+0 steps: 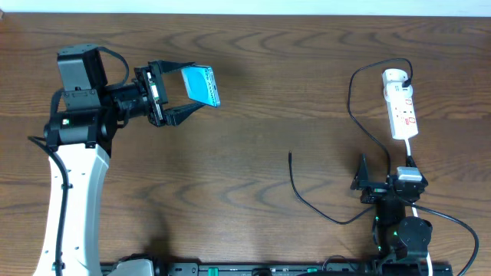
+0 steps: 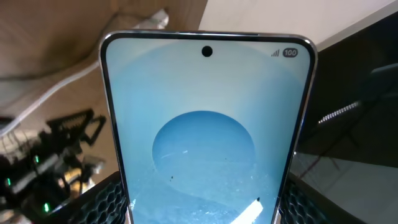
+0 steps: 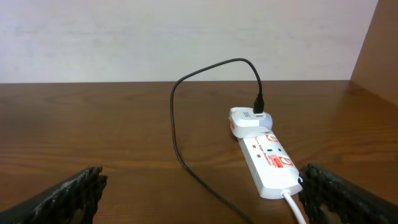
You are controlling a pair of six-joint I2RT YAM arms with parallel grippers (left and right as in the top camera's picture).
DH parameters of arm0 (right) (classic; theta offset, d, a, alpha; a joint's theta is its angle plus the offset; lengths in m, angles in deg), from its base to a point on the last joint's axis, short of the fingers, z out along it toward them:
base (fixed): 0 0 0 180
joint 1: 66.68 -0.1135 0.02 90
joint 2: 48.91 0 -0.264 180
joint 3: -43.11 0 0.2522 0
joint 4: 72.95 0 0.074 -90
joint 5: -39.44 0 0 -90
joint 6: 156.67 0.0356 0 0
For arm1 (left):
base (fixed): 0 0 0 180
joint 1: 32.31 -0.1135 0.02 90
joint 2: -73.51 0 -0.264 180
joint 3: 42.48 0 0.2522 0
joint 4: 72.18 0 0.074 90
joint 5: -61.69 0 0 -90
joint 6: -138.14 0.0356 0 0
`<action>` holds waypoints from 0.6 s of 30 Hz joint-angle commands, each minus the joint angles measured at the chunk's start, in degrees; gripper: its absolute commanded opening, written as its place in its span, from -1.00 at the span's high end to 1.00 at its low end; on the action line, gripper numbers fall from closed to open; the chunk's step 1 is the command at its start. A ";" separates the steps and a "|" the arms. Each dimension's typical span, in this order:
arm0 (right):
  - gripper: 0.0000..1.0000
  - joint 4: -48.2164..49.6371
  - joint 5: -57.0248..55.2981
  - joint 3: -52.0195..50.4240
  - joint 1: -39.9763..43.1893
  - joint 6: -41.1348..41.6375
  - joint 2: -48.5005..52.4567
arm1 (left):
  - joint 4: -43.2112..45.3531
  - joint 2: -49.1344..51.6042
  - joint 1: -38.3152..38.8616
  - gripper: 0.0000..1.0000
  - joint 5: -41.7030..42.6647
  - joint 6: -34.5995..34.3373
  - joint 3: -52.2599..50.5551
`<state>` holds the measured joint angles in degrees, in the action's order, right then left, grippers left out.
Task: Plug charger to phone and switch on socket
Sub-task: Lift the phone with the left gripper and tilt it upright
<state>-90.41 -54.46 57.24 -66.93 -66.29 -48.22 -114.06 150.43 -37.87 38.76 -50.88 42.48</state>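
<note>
My left gripper [image 1: 184, 96] is shut on the phone [image 1: 201, 86], a bright blue-cyan screen held above the table at the upper left. In the left wrist view the phone [image 2: 205, 130] fills the frame between my fingers. The white socket strip [image 1: 400, 103] lies at the far right with a white adapter at its far end. The charger cable [image 1: 360, 115] runs from that adapter down to a loose tip [image 1: 290, 156] on the table. My right gripper [image 1: 383, 184] is open and empty just below the strip. The right wrist view shows the strip [image 3: 267, 162] and cable [image 3: 180, 118] ahead.
The white cord [image 1: 413, 149] runs from the strip's near end toward my right arm. A thicker black robot cable [image 1: 453, 218] loops at the lower right. The left arm's white body [image 1: 73, 199] stands at the left.
</note>
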 commanded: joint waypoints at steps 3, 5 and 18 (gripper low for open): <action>-0.98 -0.22 -0.46 -0.04 -0.59 -0.68 -0.26 | -0.09 -1.05 -0.26 0.85 -15.17 16.17 1.51; -0.99 -0.22 -0.46 -0.04 -0.59 -0.68 -0.26 | -0.66 -1.05 -0.26 0.85 -20.98 23.65 1.44; -0.99 -0.22 -0.46 -0.04 -0.59 -0.68 -0.26 | -30.86 0.24 -0.11 0.85 -62.77 39.67 1.14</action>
<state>-90.39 -54.46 57.24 -66.93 -66.31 -48.20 -143.13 150.43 -37.85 -16.14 -13.24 43.01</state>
